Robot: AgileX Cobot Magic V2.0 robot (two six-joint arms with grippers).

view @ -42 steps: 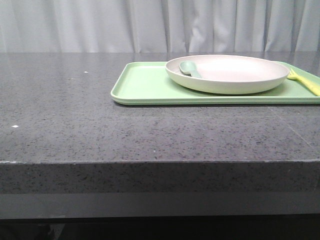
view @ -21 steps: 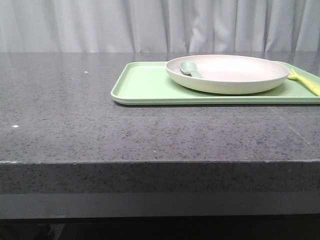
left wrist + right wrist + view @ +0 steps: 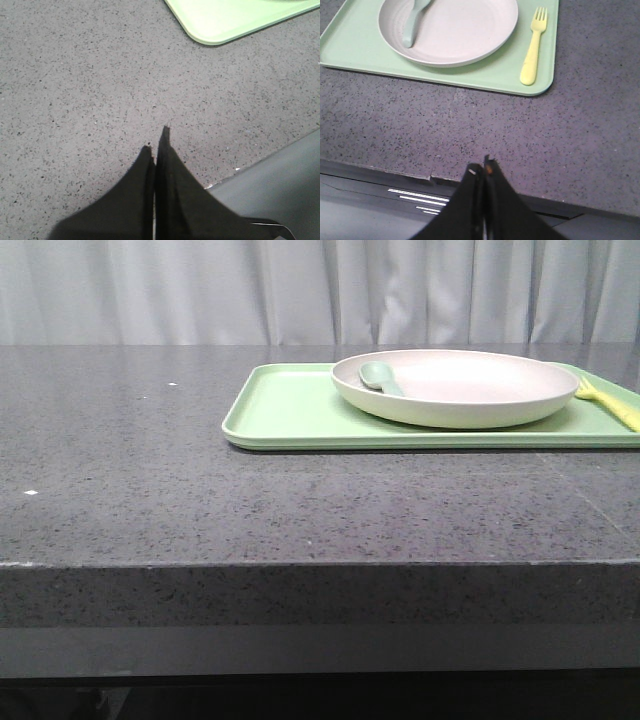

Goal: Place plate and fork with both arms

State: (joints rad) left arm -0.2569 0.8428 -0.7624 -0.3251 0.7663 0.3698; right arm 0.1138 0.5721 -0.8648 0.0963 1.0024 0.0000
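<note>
Both claws were closed and gripping nothing when we looked. We saw the left gripper [image 3: 156, 145] with its fingers pressed together above bare speckled counter [image 3: 150, 490], close to the front edge, a corner of the green tray [image 3: 220, 25] well apart from it. We saw the right gripper [image 3: 482, 167] pinched shut too, poised over the counter's front edge.

From the front camera, we noted the tray toward two o'clock on the counter. We logged the plate [image 3: 470, 390] resting on the tray's middle, a grey-green spoon [image 3: 378, 377] lying inside it at the plate's nine o'clock. We found the fork [image 3: 532, 50] flat on the tray just beside the plate at three o'clock, not touching it, tines pointing away from the robot.
</note>
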